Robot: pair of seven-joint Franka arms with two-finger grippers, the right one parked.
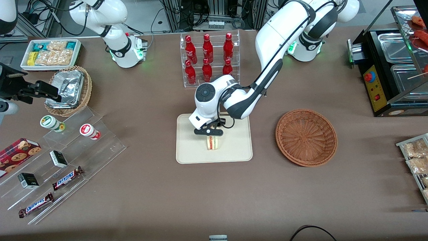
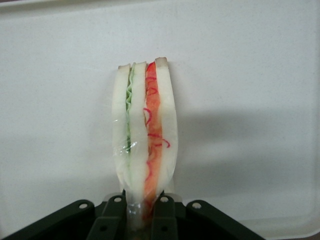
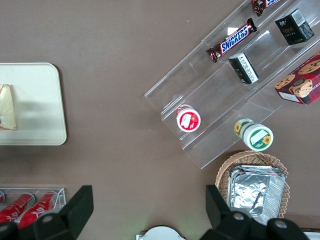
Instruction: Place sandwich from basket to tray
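The sandwich (image 1: 212, 143) is a pale bread wedge with red-orange and green filling, clear-wrapped. It stands on edge over the middle of the cream-white tray (image 1: 187, 154), at or just above its surface. My left gripper (image 1: 210, 134) is right above it, shut on its upper end. The left wrist view shows the fingers (image 2: 165, 215) pinching the wrapped sandwich (image 2: 145, 135) against the tray (image 2: 250, 75). The round reddish-brown wicker basket (image 1: 306, 137) lies empty beside the tray, toward the working arm's end. The right wrist view shows the sandwich (image 3: 7, 107) at the picture's left edge.
A clear rack of red bottles (image 1: 209, 58) stands farther from the camera than the tray. A tan wicker basket with foil (image 1: 70, 90), a white snack box (image 1: 50, 53) and a clear stepped stand with snacks (image 1: 67, 160) lie toward the parked arm's end. A black food warmer (image 1: 391, 67) stands at the working arm's end.
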